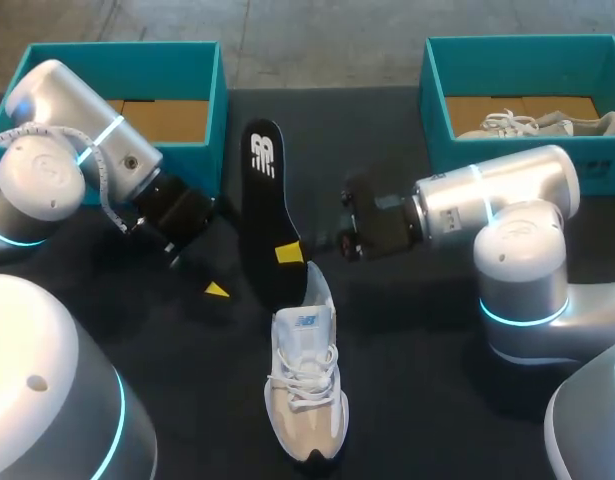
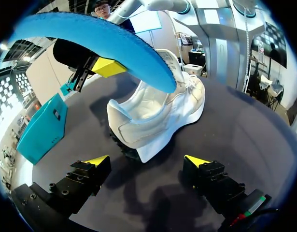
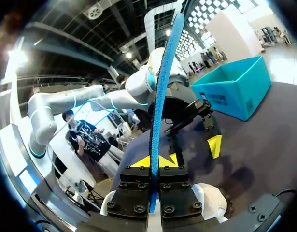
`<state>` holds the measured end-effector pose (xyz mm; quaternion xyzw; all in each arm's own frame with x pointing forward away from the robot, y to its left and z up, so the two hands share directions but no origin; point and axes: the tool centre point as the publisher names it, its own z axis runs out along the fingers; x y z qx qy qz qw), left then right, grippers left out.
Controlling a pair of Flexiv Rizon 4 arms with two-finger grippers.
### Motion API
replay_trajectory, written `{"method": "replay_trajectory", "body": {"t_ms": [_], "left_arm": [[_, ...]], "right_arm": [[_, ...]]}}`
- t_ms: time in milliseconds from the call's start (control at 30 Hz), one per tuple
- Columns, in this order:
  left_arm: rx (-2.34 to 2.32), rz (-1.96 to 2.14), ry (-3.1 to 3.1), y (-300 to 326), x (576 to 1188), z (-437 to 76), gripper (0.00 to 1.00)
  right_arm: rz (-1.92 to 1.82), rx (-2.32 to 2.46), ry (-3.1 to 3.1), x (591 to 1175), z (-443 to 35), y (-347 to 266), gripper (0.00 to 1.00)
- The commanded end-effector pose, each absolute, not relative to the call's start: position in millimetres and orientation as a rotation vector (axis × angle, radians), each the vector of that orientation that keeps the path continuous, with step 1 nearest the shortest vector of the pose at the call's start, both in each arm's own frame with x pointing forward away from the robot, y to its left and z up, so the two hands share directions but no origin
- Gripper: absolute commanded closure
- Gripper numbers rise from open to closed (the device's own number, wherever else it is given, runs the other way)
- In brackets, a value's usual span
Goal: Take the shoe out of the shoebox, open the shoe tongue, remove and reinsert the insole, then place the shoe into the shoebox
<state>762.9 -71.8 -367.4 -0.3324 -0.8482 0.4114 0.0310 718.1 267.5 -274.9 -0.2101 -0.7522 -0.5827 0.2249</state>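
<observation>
The head view looks down from above and behind on the whole surface (image 1: pixel 417 340). The left wrist view sits low, facing past the left tool (image 2: pixel 147 160) at the nearby shoe (image 2: pixel 158 116). The right wrist view faces along the right tool (image 3: pixel 153 162), up the insole (image 3: pixel 165 72). All three views share the insole.

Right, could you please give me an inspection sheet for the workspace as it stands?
Surface: black table.
Job's things: white shoe lies on the table, toe toward the robot; black insole is out of it, raised over its heel; left shoebox shows no shoe; right shoebox holds a second shoe.
Clutter: nothing seen.
Grippers: right gripper shut on the insole; left gripper open, holding nothing, facing the shoe's heel.
Cables: pale cable along the left arm.
Surroundings: large indoor hall with people nearby.
</observation>
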Motion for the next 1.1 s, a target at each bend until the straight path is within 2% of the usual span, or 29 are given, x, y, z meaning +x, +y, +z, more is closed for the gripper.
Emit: {"method": "replay_trajectory", "body": {"t_ms": [33,1100], "left_arm": [[-1.025,1.265,-2.612,-72.7,763.8,-368.6,0.00],[-1.025,1.265,-2.612,-72.7,763.8,-368.6,0.00]], "right_arm": [[-1.620,-0.592,-2.067,714.9,-280.8,272.6,1.00],[-1.627,-0.640,-2.039,706.9,-290.9,266.0,1.00]]}}
